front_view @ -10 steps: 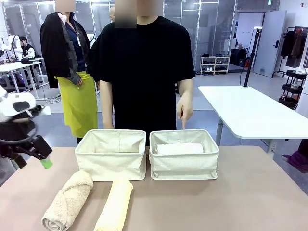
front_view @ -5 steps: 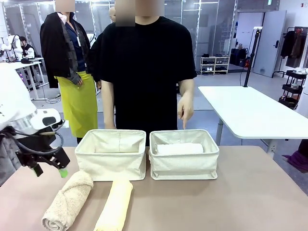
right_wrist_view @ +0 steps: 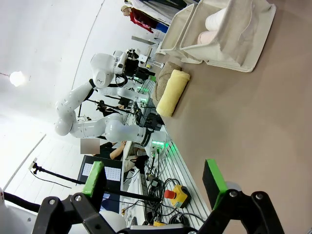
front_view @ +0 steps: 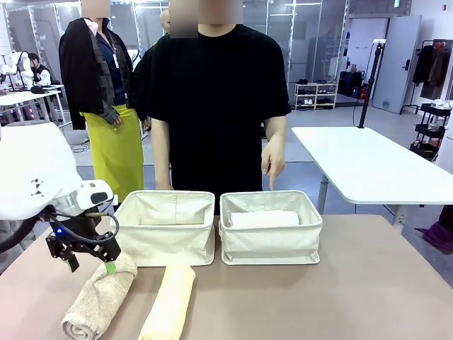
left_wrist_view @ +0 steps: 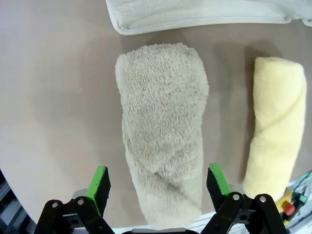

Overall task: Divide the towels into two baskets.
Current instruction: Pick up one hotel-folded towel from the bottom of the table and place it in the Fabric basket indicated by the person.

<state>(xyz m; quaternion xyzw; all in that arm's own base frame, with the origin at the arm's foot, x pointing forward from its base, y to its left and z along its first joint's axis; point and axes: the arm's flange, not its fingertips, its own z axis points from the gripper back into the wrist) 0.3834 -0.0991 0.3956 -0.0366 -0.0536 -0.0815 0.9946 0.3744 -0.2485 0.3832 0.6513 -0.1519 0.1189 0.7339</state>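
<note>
The shaggy tan towel [front_view: 99, 297] and the pale yellow towel [front_view: 170, 304] lie side by side on the table in front of the left basket [front_view: 164, 237]. My left gripper [front_view: 90, 268] hangs open just above the tan towel's far end. In the left wrist view its fingers straddle the tan towel [left_wrist_view: 163, 131], with the yellow towel [left_wrist_view: 278, 126] beside it. The right basket [front_view: 270, 244] holds a white towel [front_view: 264, 218]. My right gripper [right_wrist_view: 153, 173] is open and empty, far from the basket [right_wrist_view: 239, 44] with the white towel [right_wrist_view: 217, 19] and a pinkish one [right_wrist_view: 207, 36].
A person in black stands behind the baskets, one hand [front_view: 272, 166] pointing down over the right basket. Another person stands farther back on the left. Bare brown tabletop [front_view: 340, 297] stretches to the right of the towels.
My left arm has swung in from the left edge, rightward and down, until its open gripper stands over the tan towel. Towels, baskets and the person's hand have stayed put.
</note>
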